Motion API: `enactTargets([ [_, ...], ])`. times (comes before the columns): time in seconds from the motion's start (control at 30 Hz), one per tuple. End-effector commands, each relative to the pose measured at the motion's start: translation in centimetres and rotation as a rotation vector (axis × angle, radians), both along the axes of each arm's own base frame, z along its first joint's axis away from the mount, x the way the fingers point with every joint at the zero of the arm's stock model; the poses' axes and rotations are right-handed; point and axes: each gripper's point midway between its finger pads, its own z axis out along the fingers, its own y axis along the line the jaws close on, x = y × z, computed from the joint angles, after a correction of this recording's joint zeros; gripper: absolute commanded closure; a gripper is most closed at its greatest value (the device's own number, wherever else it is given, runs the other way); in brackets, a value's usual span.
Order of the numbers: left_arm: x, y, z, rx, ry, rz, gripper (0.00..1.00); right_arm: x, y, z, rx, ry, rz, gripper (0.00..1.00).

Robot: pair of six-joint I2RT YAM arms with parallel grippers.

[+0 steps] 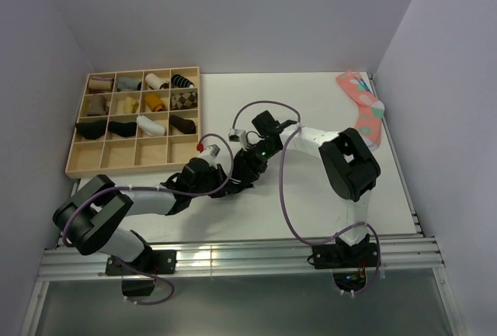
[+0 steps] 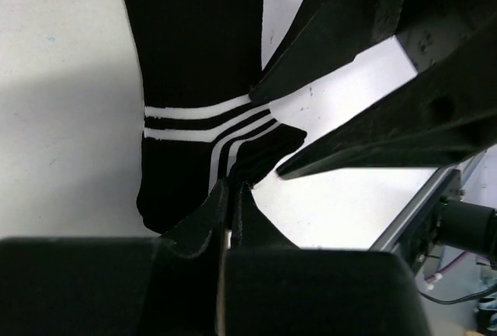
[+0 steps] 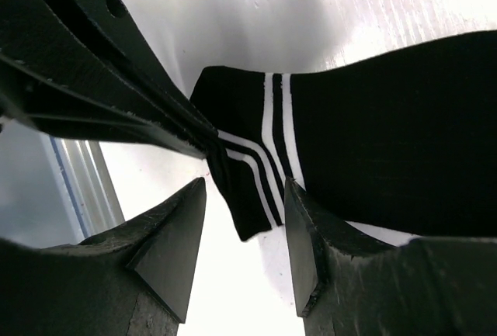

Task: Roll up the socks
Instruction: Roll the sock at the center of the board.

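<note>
Beside a compartmented wooden tray (image 1: 124, 170), with a pink patterned sock (image 1: 365, 111) well to its right, your black knit socks (image 2: 194, 57) with thin white cuff stripes lie flat on the white table (image 1: 311, 103) off the tray's near right corner, cuff clamped in your left gripper (image 2: 231, 196), its corner between the parted fingers of your right gripper (image 3: 245, 196).

The white table (image 1: 311, 111) has a wooden divided tray (image 1: 130, 171) sitting at ten o'clock and a pink patterned sock (image 1: 363, 107) stretched out at two o'clock. Just off centre toward six, black ankle socks (image 2: 194, 41) with thin white stripes lie flat.
</note>
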Motion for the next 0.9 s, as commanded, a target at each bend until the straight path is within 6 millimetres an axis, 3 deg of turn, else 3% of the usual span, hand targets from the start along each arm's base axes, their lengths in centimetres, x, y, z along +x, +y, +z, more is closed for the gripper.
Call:
enactTargets([
  [0.0, 0.6, -0.9, 1.5, -0.056, 0.023, -0.009, 1.00, 0.5, 0.7, 0.5, -0.002, -0.062, -0.002, 0.48],
  [0.4, 1.7, 0.0, 1.0, -0.082, 0.106, 0.045, 1.00, 0.3, 0.9, 0.1, -0.022, -0.064, 0.003, 0.51],
  [0.47, 1.7, 0.0, 1.1, -0.095, 0.105, 0.047, 1.00, 0.3, 1.0, 0.0, -0.026, -0.064, 0.005, 0.55],
  [0.87, 1.9, -0.1, 2.2, -0.120, 0.092, 0.041, 1.00, 0.5, 1.1, -0.6, -0.055, -0.058, -0.002, 0.57],
])
